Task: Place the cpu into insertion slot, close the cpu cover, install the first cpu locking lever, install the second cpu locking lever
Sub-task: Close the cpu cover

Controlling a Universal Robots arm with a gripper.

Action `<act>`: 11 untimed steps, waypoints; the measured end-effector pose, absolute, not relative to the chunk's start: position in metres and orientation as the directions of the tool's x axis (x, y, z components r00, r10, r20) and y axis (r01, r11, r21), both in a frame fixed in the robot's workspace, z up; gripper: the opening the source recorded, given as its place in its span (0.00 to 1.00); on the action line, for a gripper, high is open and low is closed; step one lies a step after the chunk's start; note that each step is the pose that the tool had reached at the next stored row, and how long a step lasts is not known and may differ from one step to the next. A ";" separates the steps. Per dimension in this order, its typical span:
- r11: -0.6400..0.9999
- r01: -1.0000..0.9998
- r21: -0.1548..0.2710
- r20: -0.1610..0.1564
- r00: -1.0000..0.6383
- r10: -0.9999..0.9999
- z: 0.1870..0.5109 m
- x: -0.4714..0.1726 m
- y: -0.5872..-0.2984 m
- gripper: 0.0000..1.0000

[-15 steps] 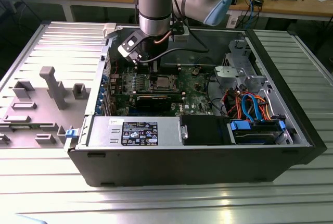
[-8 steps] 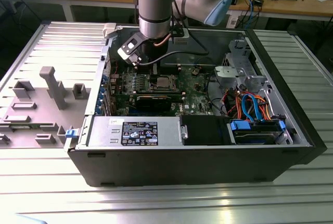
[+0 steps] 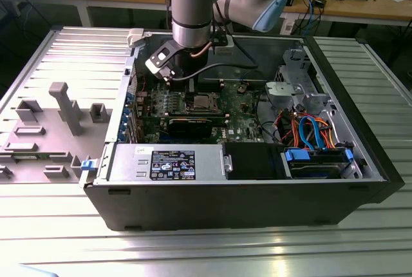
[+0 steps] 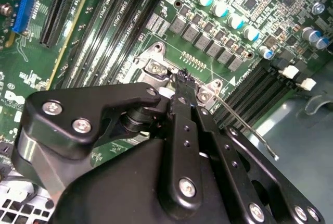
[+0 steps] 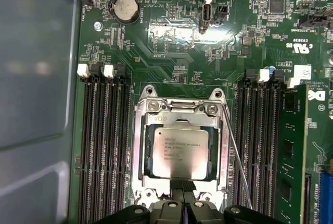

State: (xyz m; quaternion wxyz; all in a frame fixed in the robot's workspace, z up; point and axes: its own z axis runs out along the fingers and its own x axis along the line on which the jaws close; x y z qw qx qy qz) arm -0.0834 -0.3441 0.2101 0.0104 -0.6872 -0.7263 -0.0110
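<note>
The small, flat, square silver-grey metal cpu point(image 5: 177, 152) is lying in the square, silvery-rimmed insertion slot point(image 5: 146, 151) on the green motherboard point(image 5: 171, 41), with the thin silvery metal cpu cover point(image 5: 179, 113) sitting down around it. The black pincer point(image 5: 182, 186) is hovering at the slot's edge just beside the cpu, its fingertips pressing narrowly together. Small dark print is running across the cpu's top.
</note>
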 end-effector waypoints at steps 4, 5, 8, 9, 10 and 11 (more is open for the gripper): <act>0.055 0.998 0.002 0.030 -0.055 0.998 0.213 -0.082 -0.344 0.11; 0.055 0.998 0.002 0.030 -0.055 0.998 0.213 -0.080 -0.344 0.11; 0.055 0.998 0.002 0.030 -0.055 0.998 0.213 -0.071 -0.344 0.11; 0.055 0.998 0.002 0.030 -0.056 0.998 0.213 -0.068 -0.344 0.11; 0.055 0.998 0.002 0.030 -0.055 0.998 0.213 -0.065 -0.344 0.11; 0.055 0.998 0.002 0.030 -0.055 0.998 0.213 -0.060 -0.344 0.11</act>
